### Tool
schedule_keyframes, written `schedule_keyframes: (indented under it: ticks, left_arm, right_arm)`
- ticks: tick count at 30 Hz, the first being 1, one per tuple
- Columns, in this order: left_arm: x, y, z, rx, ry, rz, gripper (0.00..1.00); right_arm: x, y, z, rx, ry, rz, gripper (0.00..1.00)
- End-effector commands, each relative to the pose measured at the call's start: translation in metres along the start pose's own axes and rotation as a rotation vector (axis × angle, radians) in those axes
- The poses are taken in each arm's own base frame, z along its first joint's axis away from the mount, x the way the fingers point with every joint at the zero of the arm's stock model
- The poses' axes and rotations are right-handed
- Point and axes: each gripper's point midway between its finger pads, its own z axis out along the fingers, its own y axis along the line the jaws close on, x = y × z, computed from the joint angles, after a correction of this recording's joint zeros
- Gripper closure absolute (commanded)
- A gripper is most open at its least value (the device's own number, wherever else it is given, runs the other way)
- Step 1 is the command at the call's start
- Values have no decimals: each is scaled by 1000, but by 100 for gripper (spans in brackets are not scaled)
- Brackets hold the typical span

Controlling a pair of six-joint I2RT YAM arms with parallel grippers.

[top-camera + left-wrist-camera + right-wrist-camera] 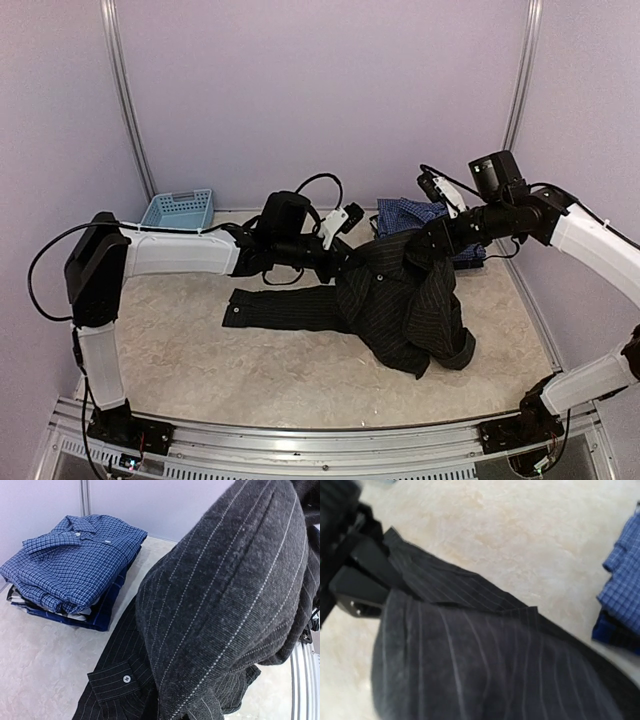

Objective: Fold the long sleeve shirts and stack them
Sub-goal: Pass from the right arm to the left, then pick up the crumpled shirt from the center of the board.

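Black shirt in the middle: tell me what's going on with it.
Both arms are at the black shirt, which is not yet folded. The left gripper is shut on its bunched upper part, holding that off the table. One sleeve lies flat toward the left. The right gripper sits at the cloth too, but whether it grips is unclear. The blue shirt lies folded at the back.

No legible text: black shirt (400,300), blue shirt (75,560), basket (180,196).
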Motion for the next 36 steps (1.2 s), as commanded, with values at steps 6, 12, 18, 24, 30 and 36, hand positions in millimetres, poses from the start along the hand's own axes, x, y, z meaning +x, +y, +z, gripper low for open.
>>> schedule_keyframes:
  ticks: [6, 12, 18, 24, 30, 36]
  left_arm:
    - [-43, 51, -57, -135, -59, -161, 100]
    - [-50, 78, -76, -237, -50, -216, 100]
    - [-47, 93, -75, -274, -36, -274, 100]
    - [-41, 103, -74, -286, -34, -345, 100]
    - [-36, 101, -73, -271, -26, -368, 100]
    - [-32, 101, -77, -281, -20, -369, 100]
  right_arm:
    - [7, -8, -14, 52, -27, 24, 18]
    - [35, 18, -13, -57, -25, 89, 13]
    - [69, 55, 8, -161, -37, 156, 13]
    - [90, 83, 51, -193, -84, 217, 14]
    - [98, 104, 94, -135, -101, 212, 14]
    - [108, 119, 136, -90, -63, 206, 18]
